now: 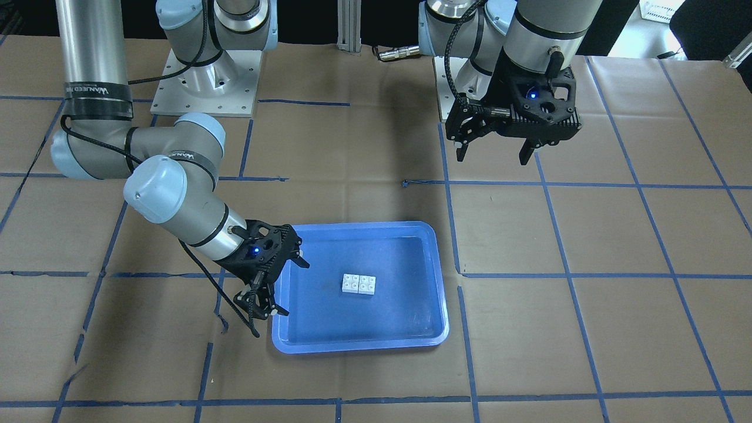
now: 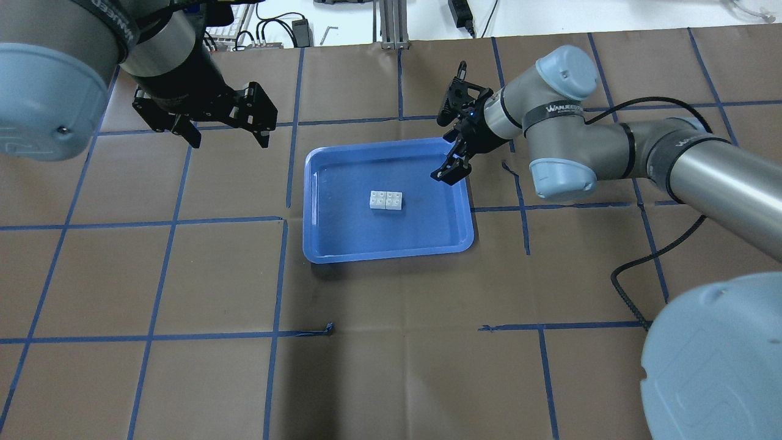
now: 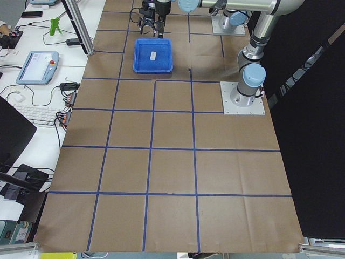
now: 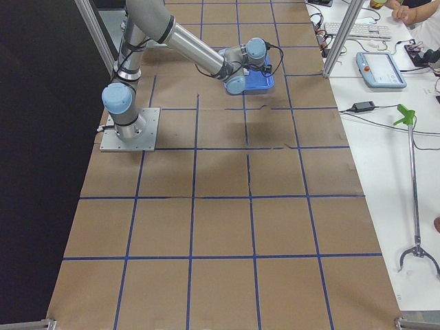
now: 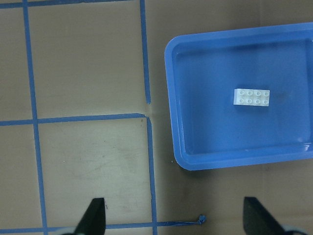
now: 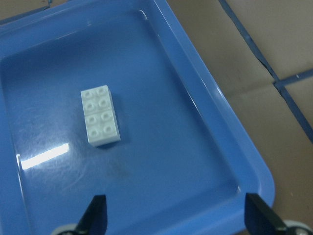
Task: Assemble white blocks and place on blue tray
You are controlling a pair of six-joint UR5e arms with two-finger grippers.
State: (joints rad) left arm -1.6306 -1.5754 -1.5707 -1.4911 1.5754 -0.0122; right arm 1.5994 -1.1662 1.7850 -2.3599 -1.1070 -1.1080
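Note:
The two white blocks [image 1: 359, 284] lie joined side by side, studs up, near the middle of the blue tray [image 1: 399, 311]. They also show in the overhead view [image 2: 386, 200] and both wrist views [image 5: 252, 97] [image 6: 100, 115]. My right gripper [image 2: 441, 148] is open and empty, low over the tray's [image 2: 366, 241] far right corner, apart from the blocks; its fingertips [image 6: 95, 215] frame the tray [image 6: 171, 161]. My left gripper [image 2: 229, 140] is open and empty, held high above the table to the left of the tray [image 5: 220, 142].
The table is covered in brown paper with a blue tape grid. Both arm bases [image 1: 205, 82] stand at the robot's side. The right arm's black cable [image 2: 635, 287] hangs over the table. A desk with a keyboard and pendant [image 3: 38, 65] runs along the far edge.

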